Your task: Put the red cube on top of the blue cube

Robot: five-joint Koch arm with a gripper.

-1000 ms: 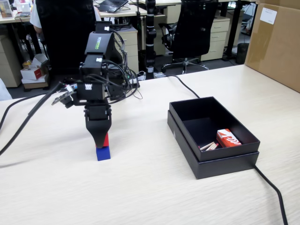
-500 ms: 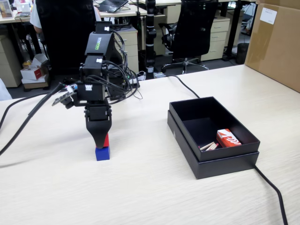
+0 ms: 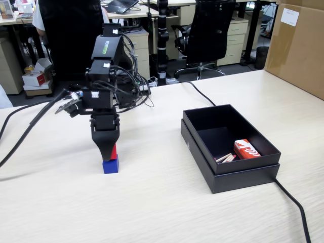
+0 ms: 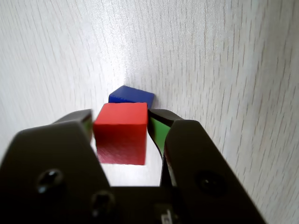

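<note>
Claw (image 4: 120, 122) points straight down at the worktop (image 3: 167, 202), both fingers clamped on the red cube (image 4: 120, 132), one finger pressed against each side face. Red cube is a plain matte solid red block with sharp edges, no long axis; faces sit roughly square to the fingers. In the fixed view only a sliver of red cube (image 3: 114, 151) shows beside the black finger. It sits directly above the blue cube (image 3: 110, 166), touching or just off its top; cannot tell which. Blue cube is dark matte blue, same size, resting flat on the worktop, turned slightly relative to red in the wrist view (image 4: 131, 94). The stack is in the worktop's left half, well apart from the black box (image 3: 228, 167) toward the right edge.
</note>
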